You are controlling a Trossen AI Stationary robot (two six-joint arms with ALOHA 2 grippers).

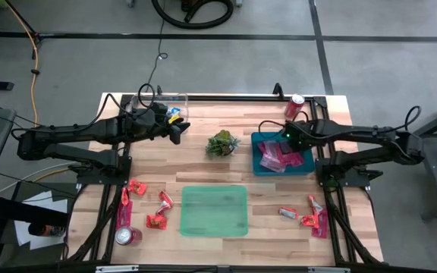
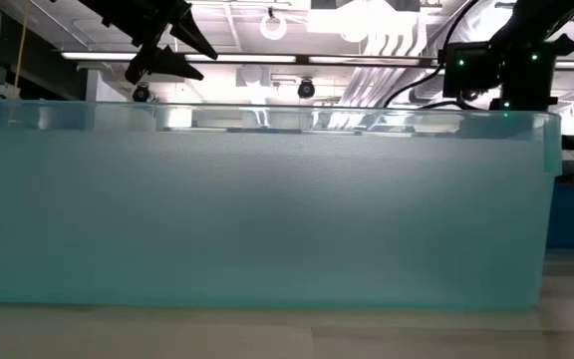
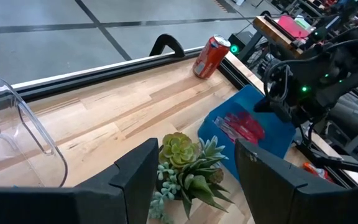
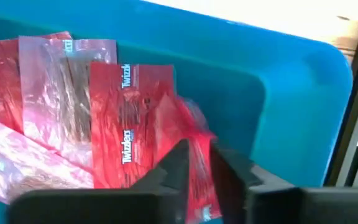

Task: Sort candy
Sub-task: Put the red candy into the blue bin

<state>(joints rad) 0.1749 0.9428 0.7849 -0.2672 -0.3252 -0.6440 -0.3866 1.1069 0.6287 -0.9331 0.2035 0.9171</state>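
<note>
Open wood lies between my arms, interrupted by the small green plant [image 1: 222, 143] and flat green tray [image 1: 214, 211].

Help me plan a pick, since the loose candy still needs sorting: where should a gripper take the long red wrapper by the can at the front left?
Probably across the middle of its narrow width, coming straight down. The long red wrapper lies flat on the table, stretched front to back, so fingers could straddle its long edges. The soda can crowds its near end.

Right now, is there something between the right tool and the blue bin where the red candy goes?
Nothing visible. The right tool is already over the blue bin, its narrow gap around a red candy wrapper that lies on the pile of red wrappers inside.
</note>
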